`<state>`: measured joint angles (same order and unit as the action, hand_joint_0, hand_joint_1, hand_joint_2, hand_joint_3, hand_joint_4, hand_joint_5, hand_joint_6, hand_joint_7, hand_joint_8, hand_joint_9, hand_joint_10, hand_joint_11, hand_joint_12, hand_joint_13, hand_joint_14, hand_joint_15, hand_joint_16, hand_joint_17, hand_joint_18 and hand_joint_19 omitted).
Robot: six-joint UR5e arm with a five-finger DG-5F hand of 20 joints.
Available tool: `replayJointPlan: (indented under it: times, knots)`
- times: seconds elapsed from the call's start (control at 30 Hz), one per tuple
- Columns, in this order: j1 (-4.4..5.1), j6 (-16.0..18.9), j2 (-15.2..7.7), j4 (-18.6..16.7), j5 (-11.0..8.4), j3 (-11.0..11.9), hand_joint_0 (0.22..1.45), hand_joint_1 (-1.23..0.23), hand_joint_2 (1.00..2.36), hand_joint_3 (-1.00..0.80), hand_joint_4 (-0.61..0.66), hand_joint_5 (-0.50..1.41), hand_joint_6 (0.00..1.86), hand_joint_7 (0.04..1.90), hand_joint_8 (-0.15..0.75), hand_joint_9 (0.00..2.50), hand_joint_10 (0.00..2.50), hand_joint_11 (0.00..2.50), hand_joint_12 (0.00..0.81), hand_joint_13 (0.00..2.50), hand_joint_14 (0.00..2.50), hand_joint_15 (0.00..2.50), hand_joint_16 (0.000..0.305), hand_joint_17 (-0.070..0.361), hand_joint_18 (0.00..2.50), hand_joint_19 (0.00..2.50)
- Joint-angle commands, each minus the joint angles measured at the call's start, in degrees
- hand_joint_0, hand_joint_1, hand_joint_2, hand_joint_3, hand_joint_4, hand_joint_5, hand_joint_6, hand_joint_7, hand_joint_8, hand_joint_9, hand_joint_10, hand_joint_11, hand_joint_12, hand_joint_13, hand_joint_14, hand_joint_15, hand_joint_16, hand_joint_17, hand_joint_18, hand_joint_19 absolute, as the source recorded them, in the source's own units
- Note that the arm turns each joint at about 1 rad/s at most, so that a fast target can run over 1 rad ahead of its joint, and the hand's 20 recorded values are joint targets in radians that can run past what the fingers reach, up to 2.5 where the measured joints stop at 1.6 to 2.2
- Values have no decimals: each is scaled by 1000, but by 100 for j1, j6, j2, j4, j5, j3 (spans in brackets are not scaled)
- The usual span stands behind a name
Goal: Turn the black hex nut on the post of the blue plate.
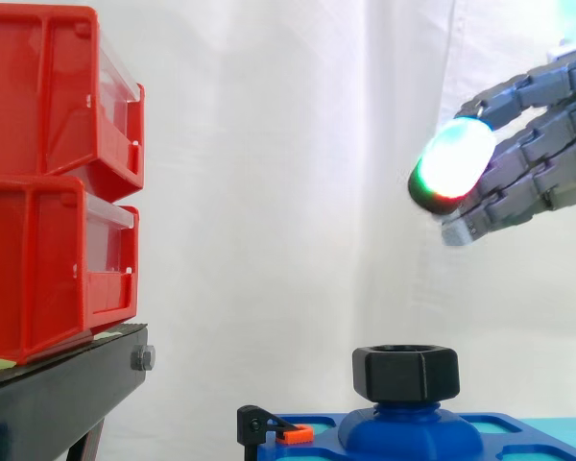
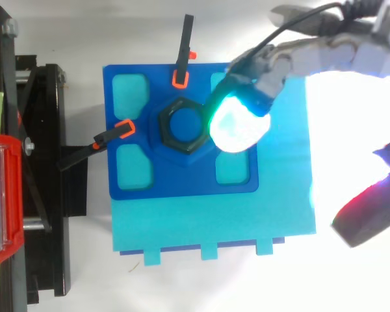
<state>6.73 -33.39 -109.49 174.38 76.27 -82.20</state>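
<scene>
**Hand clear of black hex nut, no contact yet**

Well left of the nut: red bins stacked on black stand. Directly under the nut: blue plate, with raised post at its centre. Up and right of the nut, well apart in side view: the hand, spread, near-straight, holding nothing, glowing pad leading. From above, that pad sits just past the nut's right edge. Nut seated flat, axis vertical. Just beside the nut on two sides: orange clips. Likely needs a drop down and left, then fingers straddling the flats.
</scene>
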Motion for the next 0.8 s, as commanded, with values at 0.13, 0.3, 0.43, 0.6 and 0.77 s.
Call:
replayJointPlan:
  times: [0.13, 0.3, 0.43, 0.6, 0.77]
  knots:
    - [144, -554, -503, -194, -60, 424, 473, -335, 1000, -500, 215, -207, 502, 800, 277, 335, 0, 43, 393, 249, 0, 0, 60, 135, 38, 0]
    - [180, -862, -670, -352, -25, 512, 476, -335, 1000, -500, 220, -206, 502, 805, 275, 336, 0, 36, 390, 250, 0, 0, 60, 134, 40, 0]
    - [197, -1029, -898, -396, -25, 688, 477, -334, 1000, -500, 218, -204, 502, 806, 275, 334, 0, 43, 390, 250, 1, 0, 59, 134, 45, 0]
    - [215, -1161, -1013, -299, 2, 863, 480, -328, 1000, -500, 227, -199, 502, 807, 272, 335, 0, 44, 388, 243, 0, 0, 59, 133, 42, 0]
    - [215, -1310, -1074, -317, 19, 899, 481, -326, 1000, -500, 228, -197, 502, 812, 272, 335, 0, 36, 387, 238, 1, 0, 59, 132, 39, 0]
